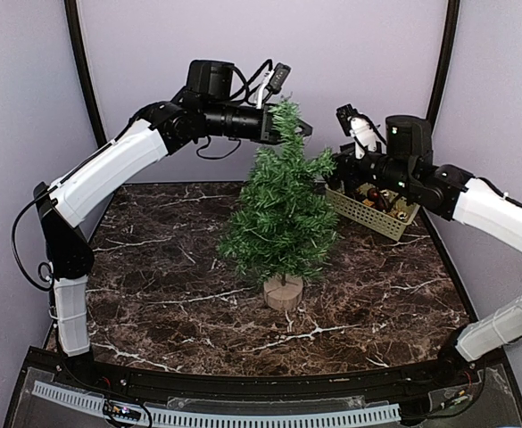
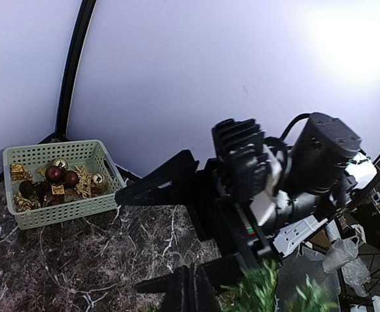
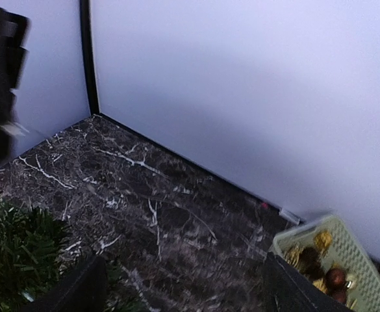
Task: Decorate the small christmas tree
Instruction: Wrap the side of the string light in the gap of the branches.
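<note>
At upper centre, left gripper (image 1: pixel 292 125) sits closed by the small christmas tree (image 1: pixel 278 218), maybe pinching its tip; right gripper (image 1: pixel 332 169) gapes.

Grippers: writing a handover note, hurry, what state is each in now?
Left gripper: closed at the tip of the small dark-green bristly christmas tree; holding anything, cannot tell.
Right gripper: open, fingers wide apart, empty.

Far right corner on my feed: a pale green slotted basket (image 1: pixel 363 214) sits on the dark, white-veined marble tabletop (image 1: pixel 153 267). Inside I make out dark red baubles (image 2: pixel 54 173), a gold ball (image 2: pixel 97 179) and gold bits too small to name. Pale lilac walls (image 1: pixel 350 53) stand behind, with black corner posts (image 1: pixel 80 80).
</note>
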